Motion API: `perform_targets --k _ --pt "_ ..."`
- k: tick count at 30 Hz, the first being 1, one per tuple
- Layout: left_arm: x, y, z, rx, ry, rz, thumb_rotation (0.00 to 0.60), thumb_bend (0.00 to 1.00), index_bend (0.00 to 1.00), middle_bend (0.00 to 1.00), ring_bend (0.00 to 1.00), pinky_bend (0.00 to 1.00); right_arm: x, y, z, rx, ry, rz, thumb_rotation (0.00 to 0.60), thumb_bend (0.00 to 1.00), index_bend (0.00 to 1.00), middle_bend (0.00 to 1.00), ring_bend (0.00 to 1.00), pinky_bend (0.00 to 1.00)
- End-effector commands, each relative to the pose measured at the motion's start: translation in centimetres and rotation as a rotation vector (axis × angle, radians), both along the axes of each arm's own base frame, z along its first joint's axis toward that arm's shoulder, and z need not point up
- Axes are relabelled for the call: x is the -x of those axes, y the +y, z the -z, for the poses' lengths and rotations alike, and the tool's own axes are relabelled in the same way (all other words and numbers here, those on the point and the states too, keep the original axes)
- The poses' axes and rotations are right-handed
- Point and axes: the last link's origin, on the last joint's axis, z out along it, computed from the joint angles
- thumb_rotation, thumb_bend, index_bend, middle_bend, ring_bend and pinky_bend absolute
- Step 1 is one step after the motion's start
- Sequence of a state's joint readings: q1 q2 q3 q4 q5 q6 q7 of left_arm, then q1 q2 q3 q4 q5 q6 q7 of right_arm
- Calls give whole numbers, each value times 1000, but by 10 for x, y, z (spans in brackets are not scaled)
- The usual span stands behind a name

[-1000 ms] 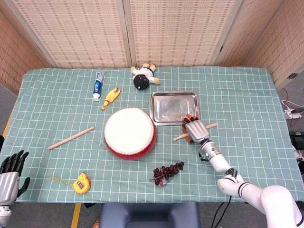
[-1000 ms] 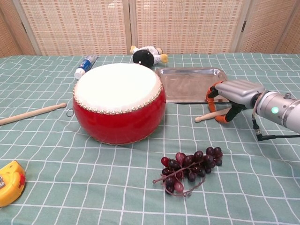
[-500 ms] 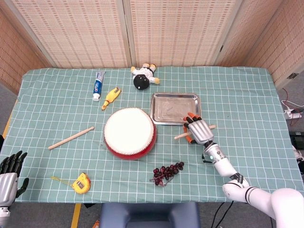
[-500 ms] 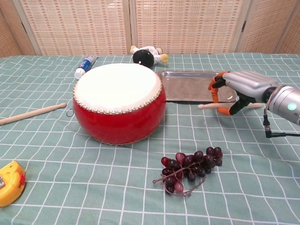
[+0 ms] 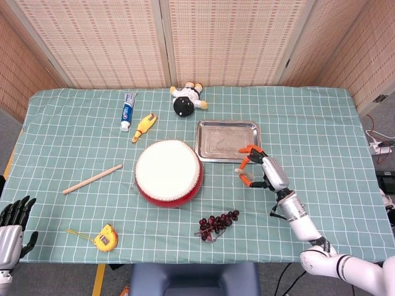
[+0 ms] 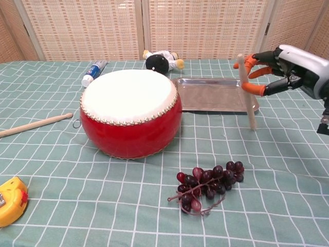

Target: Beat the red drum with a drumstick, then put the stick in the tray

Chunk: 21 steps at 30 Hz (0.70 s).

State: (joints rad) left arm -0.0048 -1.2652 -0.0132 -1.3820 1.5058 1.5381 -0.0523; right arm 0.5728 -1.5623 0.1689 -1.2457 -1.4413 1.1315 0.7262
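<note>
The red drum point(image 5: 168, 172) point(image 6: 131, 113) with its white skin stands mid-table. Right of it and raised above the cloth, my right hand point(image 5: 264, 171) point(image 6: 289, 64) pinches a wooden drumstick point(image 6: 247, 95) between its orange fingertips. The stick hangs almost upright, its lower end near the table in front of the steel tray point(image 5: 226, 140) point(image 6: 211, 95). Nothing lies in the tray. A second drumstick point(image 5: 92, 179) point(image 6: 33, 125) lies on the cloth left of the drum. My left hand point(image 5: 12, 231) hangs past the table's front left corner, fingers apart and holding nothing.
A bunch of dark grapes point(image 5: 219, 223) point(image 6: 208, 185) lies in front of the drum. A yellow tape measure point(image 5: 106, 237) point(image 6: 10, 198) sits at the front left. A toothpaste tube point(image 5: 128, 111), a yellow toy point(image 5: 145, 126) and a doll point(image 5: 188, 98) lie at the back.
My right hand has risen from the cloth with the drumstick and moved right. The stick has swung from lying flat to nearly upright. The left hand stays put.
</note>
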Motion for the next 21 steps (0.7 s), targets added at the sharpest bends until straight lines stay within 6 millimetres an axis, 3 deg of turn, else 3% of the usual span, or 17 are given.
perform_targets --k 1,13,21 --pt "0 -1 -1 -2 1 -1 600 368 0 0 0 0 15 4 -6 -156 -478 110 600 416 667 210 125 205" --pt "2 -2 0 0 13 -21 600 368 0 0 0 0 36 -8 20 -311 -744 212 600 416 662 210 134 205" --pt "5 -2 1 4 13 -29 600 369 0 0 0 0 49 -10 32 -350 -800 237 600 424 618 213 148 205"
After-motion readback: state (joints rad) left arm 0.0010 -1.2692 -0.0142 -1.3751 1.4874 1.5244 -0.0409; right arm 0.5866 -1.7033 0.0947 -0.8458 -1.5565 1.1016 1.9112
